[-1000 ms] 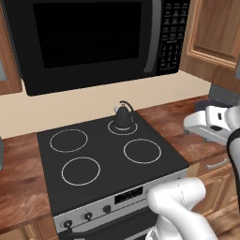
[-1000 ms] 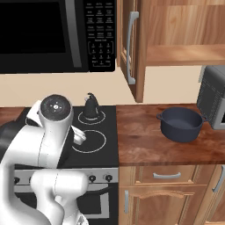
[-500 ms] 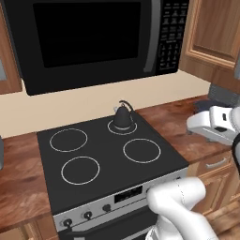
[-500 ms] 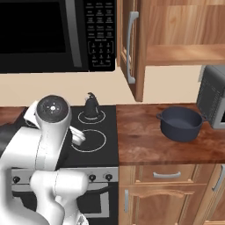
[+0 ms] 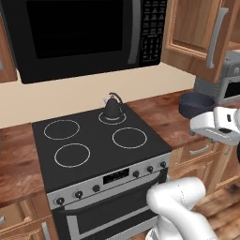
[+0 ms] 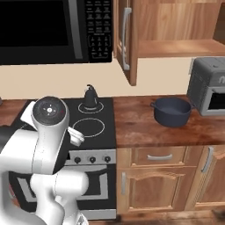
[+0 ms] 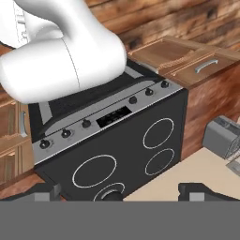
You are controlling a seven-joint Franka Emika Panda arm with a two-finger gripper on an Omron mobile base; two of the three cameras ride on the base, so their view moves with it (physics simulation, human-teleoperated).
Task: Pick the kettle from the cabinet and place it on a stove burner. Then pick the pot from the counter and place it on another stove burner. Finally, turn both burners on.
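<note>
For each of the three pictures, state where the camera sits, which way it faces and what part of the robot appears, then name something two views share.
Left base view: behind the arm's left, facing forward and down at the cooktop; white arm lower right.
Right base view: behind its right, facing the counter and pot; arm lower left.
Hand view: on the hand, looking along the open gripper at the cooktop.
Shared: both base views show the kettle on a rear burner.

Left base view looked forward and down from behind arm, cooktop [image 5: 98,145] at frame centre, microwave [image 5: 89,35] across top. Right base view faced same way from other side, cooktop [image 6: 94,121] at left centre, counter [image 6: 145,125] running right. Both shared cooktop, microwave, counter. Hand view sat nearer, rolled over, knob panel [image 7: 105,117] above cooktop rings.
</note>
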